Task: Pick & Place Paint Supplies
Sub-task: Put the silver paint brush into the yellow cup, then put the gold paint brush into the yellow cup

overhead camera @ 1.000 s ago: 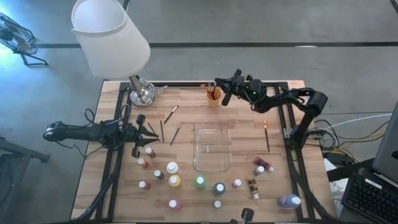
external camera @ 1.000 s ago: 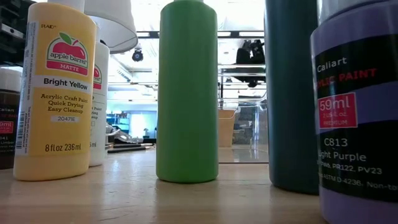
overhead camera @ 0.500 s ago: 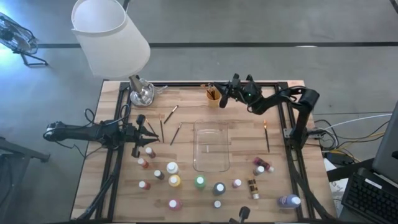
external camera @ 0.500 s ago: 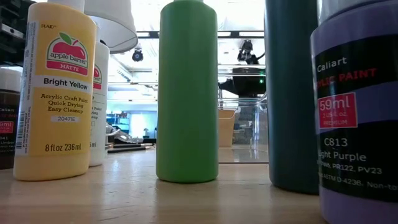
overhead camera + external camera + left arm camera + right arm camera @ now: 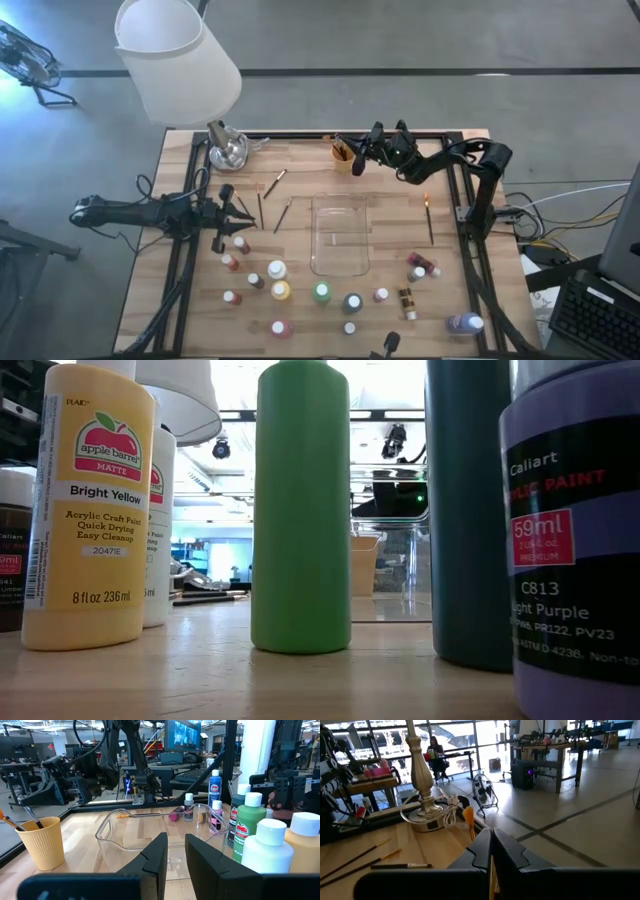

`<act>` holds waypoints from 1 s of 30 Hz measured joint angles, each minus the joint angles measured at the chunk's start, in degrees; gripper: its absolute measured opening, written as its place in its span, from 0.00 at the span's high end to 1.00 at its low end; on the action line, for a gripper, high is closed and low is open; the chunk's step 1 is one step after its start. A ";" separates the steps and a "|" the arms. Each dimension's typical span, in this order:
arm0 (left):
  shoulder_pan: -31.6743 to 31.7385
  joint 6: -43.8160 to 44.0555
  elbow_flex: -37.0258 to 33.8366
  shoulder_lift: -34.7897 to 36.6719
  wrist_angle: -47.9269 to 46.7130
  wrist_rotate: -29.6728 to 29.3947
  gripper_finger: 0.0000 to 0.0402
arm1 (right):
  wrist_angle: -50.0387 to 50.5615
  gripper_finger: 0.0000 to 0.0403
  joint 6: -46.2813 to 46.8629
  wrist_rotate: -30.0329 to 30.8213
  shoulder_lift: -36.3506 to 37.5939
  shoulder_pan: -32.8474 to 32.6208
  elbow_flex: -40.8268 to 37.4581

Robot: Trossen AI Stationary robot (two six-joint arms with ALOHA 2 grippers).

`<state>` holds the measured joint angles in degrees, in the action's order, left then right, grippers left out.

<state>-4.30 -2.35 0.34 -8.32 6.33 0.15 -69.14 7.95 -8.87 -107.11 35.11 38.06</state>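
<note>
Right tool (image 5: 362,158) is hovering at the far side of the tabletop (image 5: 300,180), just beside the orange cup (image 5: 343,155), fingers pressed together on a thin brush (image 5: 469,822) with an orange tip. Left tool (image 5: 240,212) is held still well above the tabletop's left side, fingers (image 5: 155,857) slightly spread, gripping nothing. Paint bottles (image 5: 279,290) are standing in a loose group along the near edge, around the clear tray (image 5: 341,236). Loose brushes (image 5: 283,215) are lying left of the tray; another brush (image 5: 429,220) is lying right of it. Lamp (image 5: 177,60) is standing at the far left corner.
</note>
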 joint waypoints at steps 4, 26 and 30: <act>0.00 0.00 0.00 -0.02 0.00 0.01 0.82 | 0.74 0.98 0.02 -0.02 0.00 0.02 0.00; -0.01 0.00 0.00 -0.01 0.00 0.00 0.82 | 18.90 0.67 -4.67 1.30 4.48 0.02 5.84; -0.02 0.00 0.00 0.00 0.00 0.00 0.82 | 29.20 0.61 -8.41 1.48 11.30 0.04 6.32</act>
<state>-4.32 -2.35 0.34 -8.32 6.33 0.15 -39.95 -0.46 -7.39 -95.81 35.16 44.39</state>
